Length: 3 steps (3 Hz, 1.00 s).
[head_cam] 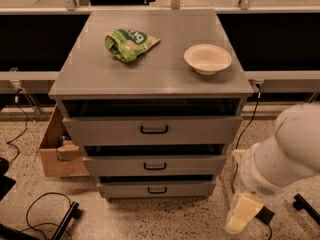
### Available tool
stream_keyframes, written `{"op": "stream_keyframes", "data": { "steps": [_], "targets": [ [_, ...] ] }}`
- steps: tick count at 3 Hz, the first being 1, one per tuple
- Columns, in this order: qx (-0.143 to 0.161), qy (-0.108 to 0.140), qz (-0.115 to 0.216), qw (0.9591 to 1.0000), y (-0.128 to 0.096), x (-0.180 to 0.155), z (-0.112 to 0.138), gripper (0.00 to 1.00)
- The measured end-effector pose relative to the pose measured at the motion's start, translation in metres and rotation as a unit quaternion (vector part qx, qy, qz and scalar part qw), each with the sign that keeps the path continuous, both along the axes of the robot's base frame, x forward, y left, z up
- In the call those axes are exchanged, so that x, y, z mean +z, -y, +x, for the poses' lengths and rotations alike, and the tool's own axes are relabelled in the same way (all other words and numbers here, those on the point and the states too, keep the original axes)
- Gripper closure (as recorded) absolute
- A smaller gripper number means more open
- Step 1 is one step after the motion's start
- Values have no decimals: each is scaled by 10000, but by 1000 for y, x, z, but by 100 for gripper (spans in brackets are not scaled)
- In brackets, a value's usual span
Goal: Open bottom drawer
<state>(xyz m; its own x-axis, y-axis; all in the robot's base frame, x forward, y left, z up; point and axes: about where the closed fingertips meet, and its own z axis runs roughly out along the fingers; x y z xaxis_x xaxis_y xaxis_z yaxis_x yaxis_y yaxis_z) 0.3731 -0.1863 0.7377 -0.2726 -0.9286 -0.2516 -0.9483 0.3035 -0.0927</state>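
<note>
The grey cabinet [150,76] has three drawers stacked at its front. Lowest of them is the bottom drawer [125,189], a shallow grey front with a small black loop handle [157,190]; it sits slightly forward like the two above it. My white arm [285,154] comes in at the lower right. Its cream gripper [242,211] hangs near the floor, to the right of the bottom drawer and a little below its handle, apart from the cabinet.
On the cabinet top lie a green snack bag [129,44] and a white bowl [207,59]. An open cardboard box [57,151] stands against the cabinet's left side. Black cables [45,214] trail over the speckled floor at the lower left.
</note>
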Motion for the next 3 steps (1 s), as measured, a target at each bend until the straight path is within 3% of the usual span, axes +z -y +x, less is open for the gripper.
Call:
{"op": "stream_keyframes", "data": {
  "steps": [1,2,3],
  "targets": [
    [333,-218,265,9989,-45,-73,-18,0],
    [569,-727,247,9954,-77,-139,-24,0],
    [542,-674,253,9959,-75,-133,-24,0]
  ]
}}
